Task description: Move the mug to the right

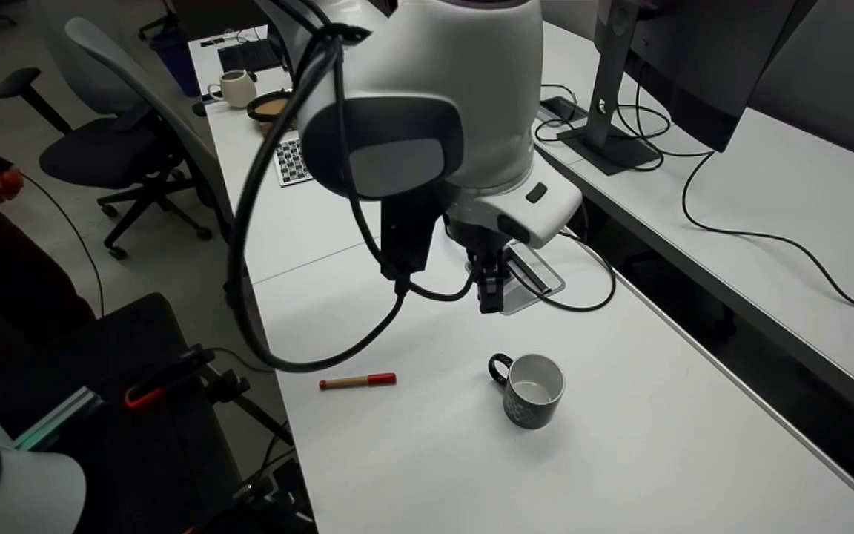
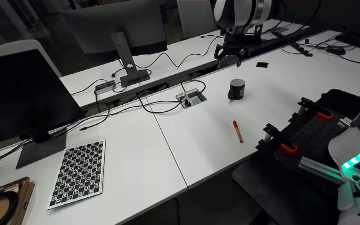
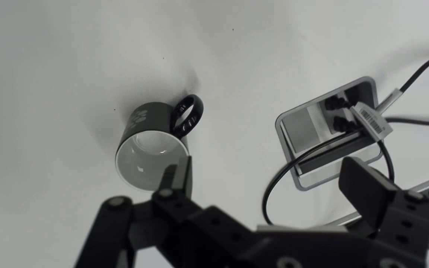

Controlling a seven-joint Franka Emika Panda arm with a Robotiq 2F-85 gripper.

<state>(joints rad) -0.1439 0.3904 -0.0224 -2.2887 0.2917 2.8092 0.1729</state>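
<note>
The dark grey mug (image 1: pixel 534 393) stands upright on the white table, with its light grey inside showing and its loop handle at one side. It also shows in an exterior view (image 2: pixel 237 90) and in the wrist view (image 3: pixel 149 149), left of the jaws' gap. My gripper (image 3: pixel 266 163) is open with nothing between its fingers. It hangs above the table, apart from the mug, in both exterior views (image 1: pixel 491 302) (image 2: pixel 229 63). In the wrist view the left finger overlaps part of the mug's rim in the picture, with the mug lower down.
A thin red and tan pen (image 1: pixel 358 381) lies near the table's edge, also seen in an exterior view (image 2: pixel 237 132). A recessed desk outlet (image 3: pixel 330 130) with black cables lies beside the mug. A checkered board (image 2: pixel 78 173) and monitors (image 2: pixel 117 28) stand farther off.
</note>
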